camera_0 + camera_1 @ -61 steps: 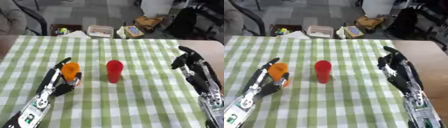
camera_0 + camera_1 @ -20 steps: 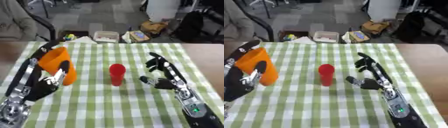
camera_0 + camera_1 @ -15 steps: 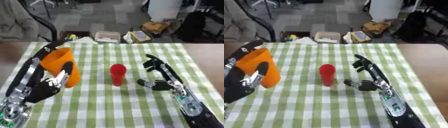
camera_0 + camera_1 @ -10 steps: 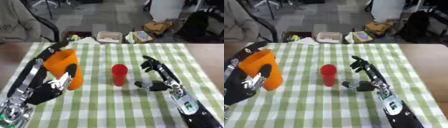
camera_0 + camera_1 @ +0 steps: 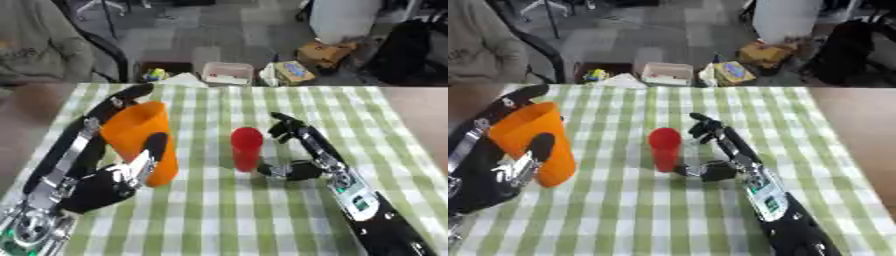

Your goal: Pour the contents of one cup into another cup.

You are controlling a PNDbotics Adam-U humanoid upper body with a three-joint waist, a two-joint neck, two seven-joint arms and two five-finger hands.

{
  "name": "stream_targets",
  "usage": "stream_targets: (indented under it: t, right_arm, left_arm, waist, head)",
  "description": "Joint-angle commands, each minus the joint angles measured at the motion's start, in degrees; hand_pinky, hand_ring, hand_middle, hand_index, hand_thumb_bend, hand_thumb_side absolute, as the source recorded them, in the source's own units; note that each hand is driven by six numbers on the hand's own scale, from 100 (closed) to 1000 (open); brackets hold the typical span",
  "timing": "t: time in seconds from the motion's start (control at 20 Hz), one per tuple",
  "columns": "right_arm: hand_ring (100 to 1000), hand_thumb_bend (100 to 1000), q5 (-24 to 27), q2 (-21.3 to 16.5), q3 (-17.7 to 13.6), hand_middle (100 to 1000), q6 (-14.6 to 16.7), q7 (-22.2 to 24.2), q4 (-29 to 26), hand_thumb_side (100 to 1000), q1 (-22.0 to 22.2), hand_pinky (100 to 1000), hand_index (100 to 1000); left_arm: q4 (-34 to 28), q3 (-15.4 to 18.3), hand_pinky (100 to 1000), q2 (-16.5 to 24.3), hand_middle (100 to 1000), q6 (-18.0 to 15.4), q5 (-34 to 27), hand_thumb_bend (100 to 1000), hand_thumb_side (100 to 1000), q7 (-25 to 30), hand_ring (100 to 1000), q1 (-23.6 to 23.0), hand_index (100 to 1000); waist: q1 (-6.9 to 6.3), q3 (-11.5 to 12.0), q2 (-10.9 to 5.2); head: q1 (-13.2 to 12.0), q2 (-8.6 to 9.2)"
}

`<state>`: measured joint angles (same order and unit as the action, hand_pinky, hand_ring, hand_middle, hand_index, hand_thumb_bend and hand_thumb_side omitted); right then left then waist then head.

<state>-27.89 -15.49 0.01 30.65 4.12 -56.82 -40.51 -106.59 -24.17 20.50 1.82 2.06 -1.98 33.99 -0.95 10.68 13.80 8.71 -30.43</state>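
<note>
Meanwhile, left hand [image 5: 101, 187] wrapped around raised orange cup [image 5: 140, 140]; right hand [image 5: 296, 150] spread beside red cup [image 5: 247, 148].

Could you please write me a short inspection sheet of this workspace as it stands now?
Surface: table with green checked cloth.
Job's things: orange cup held tilted in the left hand; red cup upright on the cloth.
Clutter: nothing seen on the cloth.
Hands: left hand wrapped round the orange cup; right hand open beside the red cup, whether it touches the cup cannot be told.
Cables: nothing seen.
Surroundings: boxes and a container on the floor beyond the table.
</note>
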Motion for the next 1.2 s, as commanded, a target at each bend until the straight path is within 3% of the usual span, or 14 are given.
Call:
stream_targets:
  t: [0.05, 0.65, 1.2]
  right_arm:
    - [705, 687, -1.3, -0.1, -0.2, 668, 0.3, -0.4, 0.4, 388, -1.7, 629, 967]
    - [696, 686, -3.5, 0.9, -0.4, 656, 0.4, -1.0, 2.5, 385, -3.2, 622, 965]
    - [677, 680, -4.6, 1.9, -0.5, 630, 0.4, -1.5, 3.0, 380, -4.0, 607, 959]
  left_arm:
    - [-1.7, 0.0, 198, 0.2, 408, 0.0, -0.5, 100, 469, 0.4, 736, 1.3, 923]
    - [-3.3, -0.3, 197, -0.4, 408, 0.3, -1.1, 100, 465, 1.3, 736, 1.8, 923]
    - [-3.4, -0.6, 196, -0.7, 406, 0.4, -0.9, 100, 459, 1.7, 738, 2.1, 923]
  waist:
    - [-0.15, 0.4, -0.89]
    - [-0.86, 2.8, -0.26]
    - [-1.35, 3.3, 0.45]
  head:
    - [0.2, 0.19]
    - [1.4, 0.73]
    - [1.8, 0.84]
